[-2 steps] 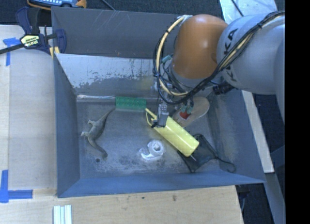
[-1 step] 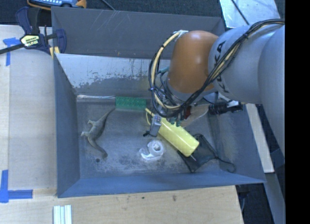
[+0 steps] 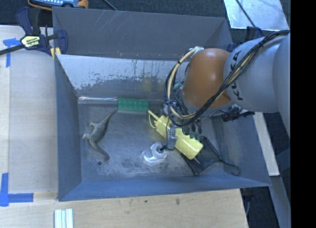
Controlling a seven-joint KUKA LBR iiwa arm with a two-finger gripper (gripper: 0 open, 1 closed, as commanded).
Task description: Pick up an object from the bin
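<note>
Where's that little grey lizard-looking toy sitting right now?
In the camera view, the grey lizard-shaped toy lies in the left of the grey metal bin, below-left of the green studded brick, apart from the end effector.

The arm (image 3: 261,74) is reaching in from the right, its orange-covered wrist (image 3: 207,81) carrying looped cables (image 3: 173,81), the gripper (image 3: 170,140) hanging low and pointing downward.

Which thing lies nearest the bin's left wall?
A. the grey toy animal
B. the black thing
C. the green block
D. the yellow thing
A: the grey toy animal lies on the left of the floor, while the green block sits further right, by the back wall.
</note>
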